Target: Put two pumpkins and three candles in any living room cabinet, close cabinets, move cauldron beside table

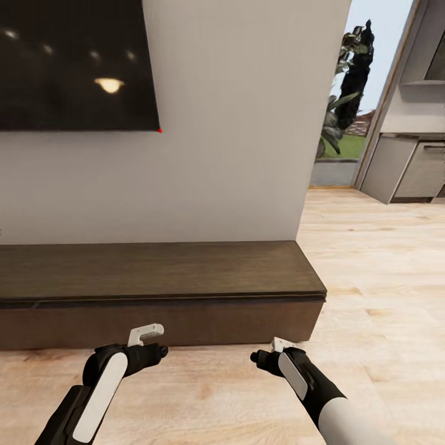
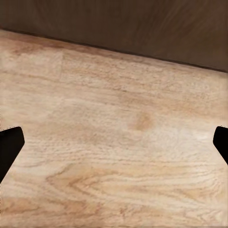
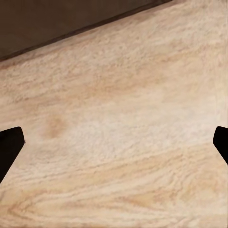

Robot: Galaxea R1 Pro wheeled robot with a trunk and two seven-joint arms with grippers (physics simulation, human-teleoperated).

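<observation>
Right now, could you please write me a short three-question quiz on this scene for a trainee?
1. True or false: the cabinet front is shut.
2. What hangs on the wall above it? A) TV B) mirror C) shelf
3. Fill in: both grippers, left and right, point at bare wooden ____ with fingers spread.

Key: 1 true; 2 A; 3 floor.
</observation>
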